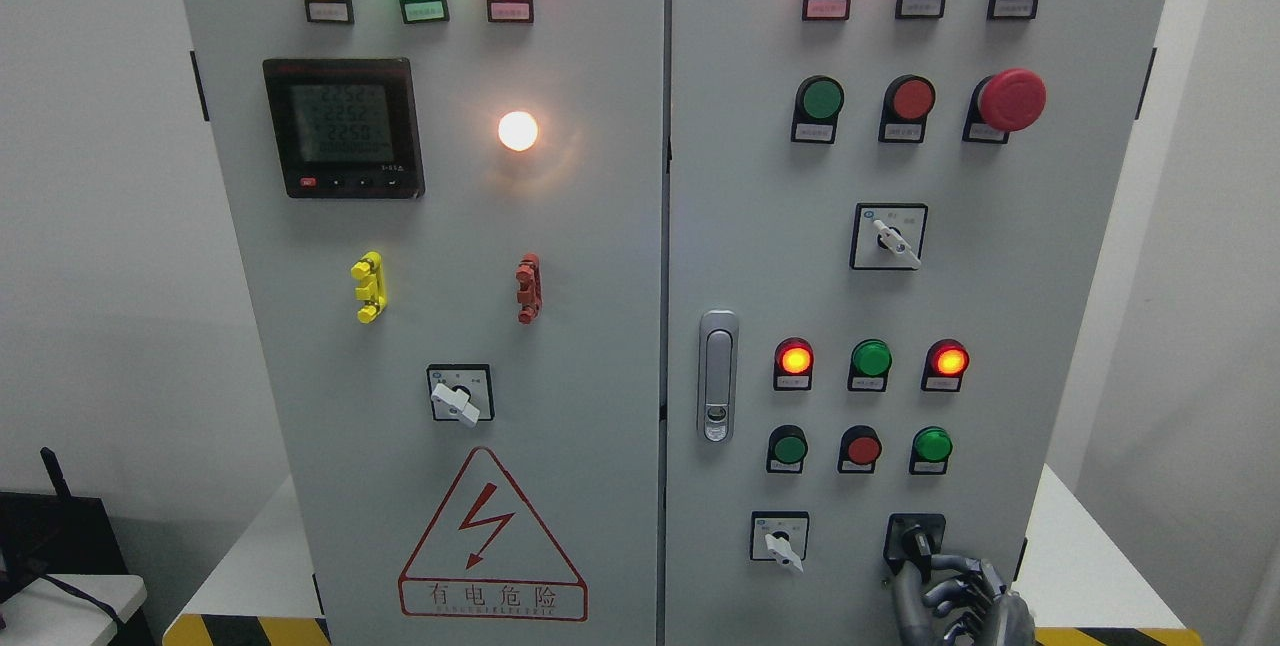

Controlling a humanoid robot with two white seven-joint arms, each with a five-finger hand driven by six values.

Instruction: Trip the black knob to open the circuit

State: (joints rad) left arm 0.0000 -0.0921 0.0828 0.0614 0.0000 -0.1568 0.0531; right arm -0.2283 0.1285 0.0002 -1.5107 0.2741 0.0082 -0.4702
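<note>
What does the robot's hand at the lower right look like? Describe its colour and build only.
Only the right hand shows, at the picture's bottom edge. It is dark grey to black with a dull metallic sheen. Its fingers are slim and built of jointed segments. No cables, markings or sleeve are visible; the arm itself is cut off by the frame.

I have one view, from the head camera, looking straight at the front of the grey control cabinet (pixel 660 326) from close in, roughly level with its middle. The two doors fill most of the frame, the seam between them running just right of centre. The cabinet's top and bottom are cut off by the frame edges. White wall shows at both sides. My right robot hand (pixel 960 596) enters at the bottom edge, right of centre.
</note>
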